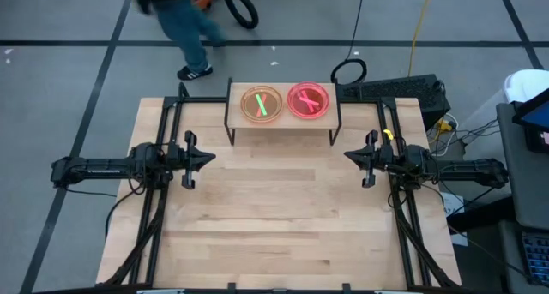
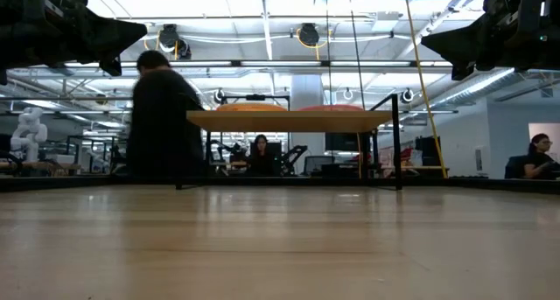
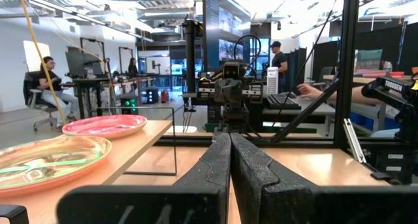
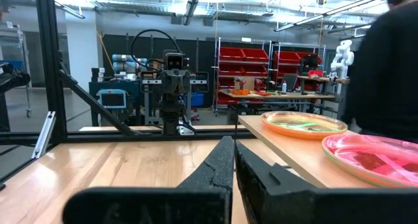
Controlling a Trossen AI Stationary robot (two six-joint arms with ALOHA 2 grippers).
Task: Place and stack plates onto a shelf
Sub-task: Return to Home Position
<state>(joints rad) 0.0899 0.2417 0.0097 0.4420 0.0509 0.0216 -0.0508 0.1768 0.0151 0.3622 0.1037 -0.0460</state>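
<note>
Wooden shelf (image 1: 283, 126) stands at the far edge of the table (image 1: 283, 230), holding two plates side by side: an orange plate (image 1: 262, 104) with a green streak on the left and a pink plate (image 1: 310, 100) on the right. Left gripper (image 1: 208, 158) and right gripper (image 1: 349, 157) hover well apart at mid-table, facing each other, both clenched and empty.

Right tool (image 4: 233, 143), fingers (image 4: 212, 172) together; orange plate (image 4: 304, 125) and pink plate (image 4: 375, 155) on shelf (image 4: 286, 153)
</note>
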